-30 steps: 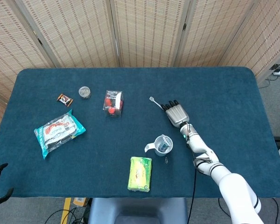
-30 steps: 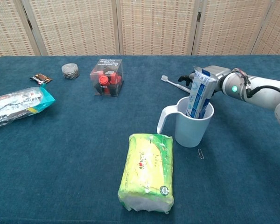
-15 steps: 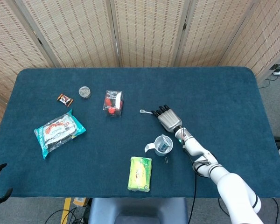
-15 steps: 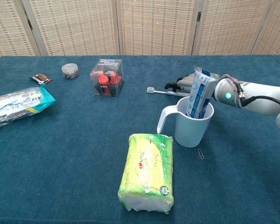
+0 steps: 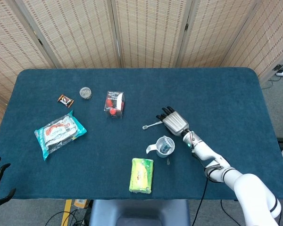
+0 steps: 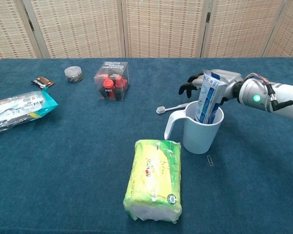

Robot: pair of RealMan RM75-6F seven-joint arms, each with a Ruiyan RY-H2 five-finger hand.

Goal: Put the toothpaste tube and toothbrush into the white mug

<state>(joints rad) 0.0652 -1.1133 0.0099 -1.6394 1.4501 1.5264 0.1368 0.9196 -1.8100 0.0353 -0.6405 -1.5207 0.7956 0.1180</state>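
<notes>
The toothbrush (image 6: 172, 107), light, thin and stiff, is lying on the surface beside the white mug (image 6: 201, 131); right hand (image 5: 174, 121) fingers are hovering spread, holding nothing; best pinched mid-handle

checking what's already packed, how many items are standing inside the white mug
1: the blue-and-white toothpaste tube stands in the white plastic mug. The white toothbrush lies outside, on the cloth beside it.

Right hand (image 5: 173, 121) low over the table, fingers spread.
</notes>
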